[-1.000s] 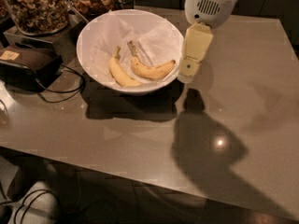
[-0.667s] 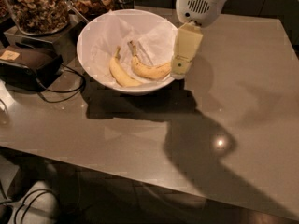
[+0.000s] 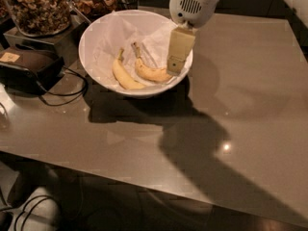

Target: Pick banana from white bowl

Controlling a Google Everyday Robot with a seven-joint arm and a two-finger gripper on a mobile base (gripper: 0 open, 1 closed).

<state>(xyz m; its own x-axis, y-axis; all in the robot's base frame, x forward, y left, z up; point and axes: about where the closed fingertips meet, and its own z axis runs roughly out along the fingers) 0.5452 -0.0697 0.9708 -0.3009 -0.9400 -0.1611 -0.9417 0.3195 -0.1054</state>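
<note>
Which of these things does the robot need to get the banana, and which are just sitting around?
For the job:
- curved yellow banana with brown speckles
- big round white bowl lined with crinkled paper
- cream gripper, hanging over the bowl's right side, close to that banana

Just lying about:
- paler yellow banana
- glass jars of nuts
- dark box with black cable
- grey table

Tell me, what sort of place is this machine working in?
Probably a snack corner or kitchenette: glass jars of nuts stand behind a white bowl holding two bananas on a grey counter. The gripper hangs over the bowl's right side.
</note>
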